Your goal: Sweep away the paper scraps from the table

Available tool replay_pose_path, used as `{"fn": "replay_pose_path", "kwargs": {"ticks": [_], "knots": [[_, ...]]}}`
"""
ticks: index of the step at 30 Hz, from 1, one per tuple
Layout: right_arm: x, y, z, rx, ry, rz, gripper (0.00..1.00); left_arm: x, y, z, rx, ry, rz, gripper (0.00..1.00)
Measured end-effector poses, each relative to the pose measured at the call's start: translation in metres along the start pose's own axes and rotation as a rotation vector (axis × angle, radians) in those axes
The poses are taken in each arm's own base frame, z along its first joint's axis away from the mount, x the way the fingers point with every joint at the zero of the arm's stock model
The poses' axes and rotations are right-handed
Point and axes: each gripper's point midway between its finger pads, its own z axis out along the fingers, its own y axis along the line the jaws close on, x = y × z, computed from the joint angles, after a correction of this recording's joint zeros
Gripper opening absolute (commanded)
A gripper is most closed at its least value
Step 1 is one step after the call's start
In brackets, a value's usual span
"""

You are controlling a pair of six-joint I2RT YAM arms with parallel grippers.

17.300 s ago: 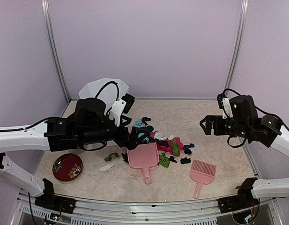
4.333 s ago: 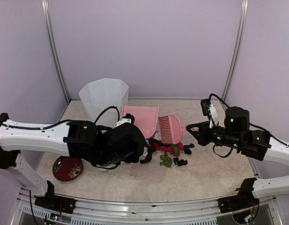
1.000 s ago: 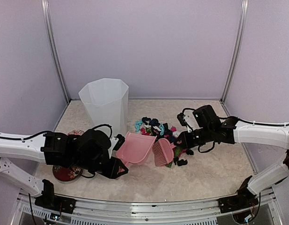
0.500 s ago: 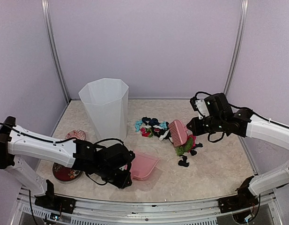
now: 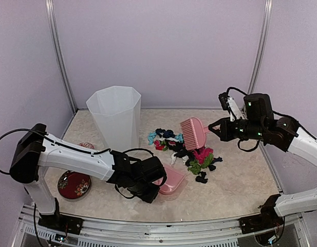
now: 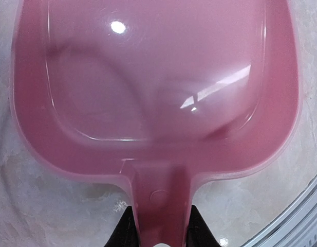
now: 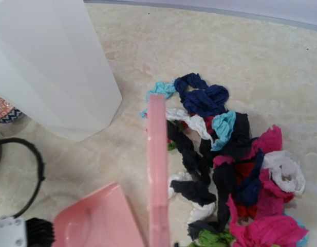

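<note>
Here the left gripper [image 6: 159, 234] has its jaws narrow, clamped on the handle of the pink dustpan [image 6: 153, 77], which lies flat on the table [image 5: 235, 180] near the front edge. The paper scraps [image 5: 186, 152] sit in one loose heap at the middle of the table, just beyond the dustpan mouth. The right gripper [image 5: 216, 128] grips the pink brush [image 5: 193, 132] by its handle, tilted over the far side of the heap. A white bin [image 5: 116, 118] stands at the back left.
</note>
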Motion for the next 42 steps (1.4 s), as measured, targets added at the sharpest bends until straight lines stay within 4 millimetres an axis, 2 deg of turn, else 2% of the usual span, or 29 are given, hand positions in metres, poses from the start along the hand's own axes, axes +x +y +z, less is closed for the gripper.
{"fn": "replay_pose_path", "kwargs": {"ticks": [6, 8, 11, 14, 16, 19, 23, 28, 32, 37, 42], "knots": [[0.0, 0.0, -0.009, 0.001, -0.003, 0.008, 0.0, -0.011, 0.002, 0.009, -0.032, 0.01, 0.037, 0.19], [0.0, 0.0, -0.011, 0.003, -0.006, 0.01, 0.0, -0.01, 0.004, 0.01, -0.045, 0.021, 0.045, 0.22], [0.002, -0.001, -0.011, 0.005, -0.004, 0.014, 0.0, -0.009, 0.007, 0.01, -0.057, 0.031, 0.056, 0.32], [0.008, -0.003, -0.008, 0.01, 0.01, 0.018, 0.0, -0.008, 0.009, 0.009, -0.067, 0.036, 0.062, 0.35], [0.01, -0.004, -0.007, 0.012, 0.013, 0.019, 0.0, -0.008, 0.01, 0.009, -0.07, 0.036, 0.064, 0.4], [0.01, -0.004, -0.006, 0.013, 0.016, 0.019, 0.0, -0.01, 0.009, 0.008, -0.069, 0.031, 0.064, 0.5], [0.011, -0.004, -0.005, 0.014, 0.019, 0.019, 0.0, -0.012, 0.01, 0.008, -0.07, 0.026, 0.066, 0.7], [0.011, -0.005, -0.004, 0.013, 0.016, 0.019, 0.0, -0.01, 0.012, 0.006, -0.058, -0.004, 0.044, 0.84], [0.013, -0.005, -0.002, 0.014, 0.016, 0.019, 0.0, -0.004, 0.014, -0.007, -0.034, -0.063, 0.023, 0.97], [0.014, -0.006, 0.0, 0.013, 0.014, 0.019, 0.0, 0.005, -0.005, -0.022, 0.022, -0.176, 0.048, 0.99], [0.013, -0.005, 0.005, 0.009, 0.013, 0.019, 0.0, 0.011, -0.013, -0.019, 0.011, -0.261, 0.07, 0.99]]}}
